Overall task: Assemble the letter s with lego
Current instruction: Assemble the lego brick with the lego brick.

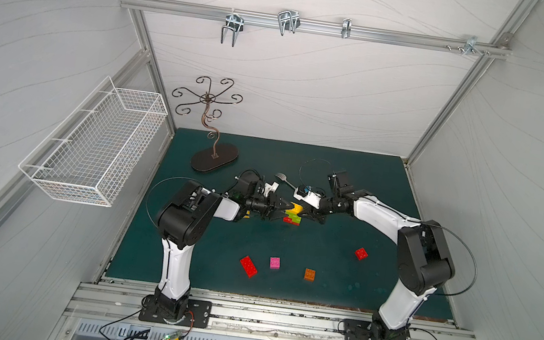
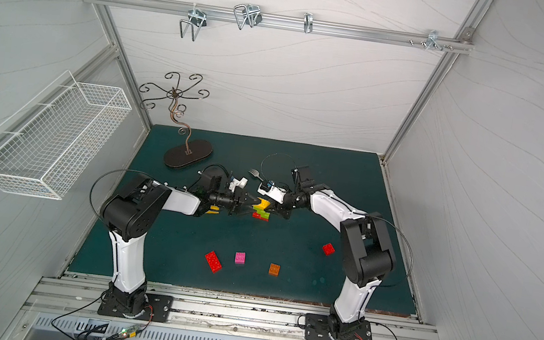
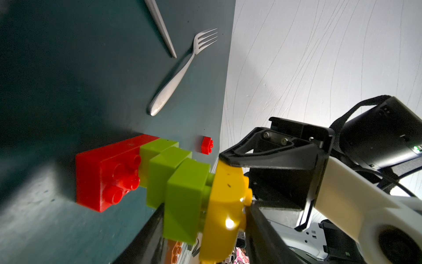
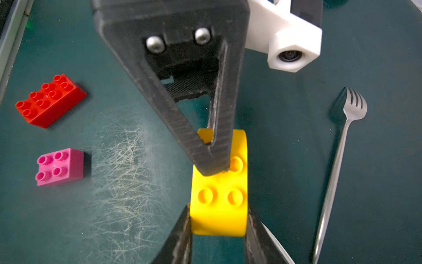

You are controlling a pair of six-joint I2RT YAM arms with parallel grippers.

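At the middle of the dark green mat [image 1: 218,235] we see both arms meeting over one small build. The left arm [image 1: 174,265] rises from its base at the near edge, bends at the elbow and reaches inward, its wrist rolled so that the jaws stand one above the other. The right arm [image 1: 403,305] mirrors it from the opposite side, with its wrist tipped downward.

The lego stack [image 3: 182,205] stands directly between the two grippers. It has a red base brick [image 3: 107,173] on the mat, lime green bricks [image 3: 169,169] stepped upward from it, and a rounded yellow brick [image 4: 219,201] on top.

The left gripper [image 1: 284,211] is partly closed on the upper part of the stack. One of its fingers [image 4: 210,160] presses its tip on the studded top of the yellow brick, and we see the other against the underside of the topmost green brick. The right gripper [image 1: 306,213] is clamped on the yellow brick, its fingers [image 4: 180,235] flat against two opposite sides.

Nearer the arm bases, well apart from the grippers, lie a long red brick [image 1: 248,266], a pink brick [image 1: 275,262], an orange brick [image 1: 310,274] and a small red brick [image 1: 361,253]. We also make out another yellow piece [image 2: 213,210], partly hidden under the left forearm. A fork [image 3: 182,70] lies beyond the stack, with a second utensil [image 3: 159,27] just beside it.
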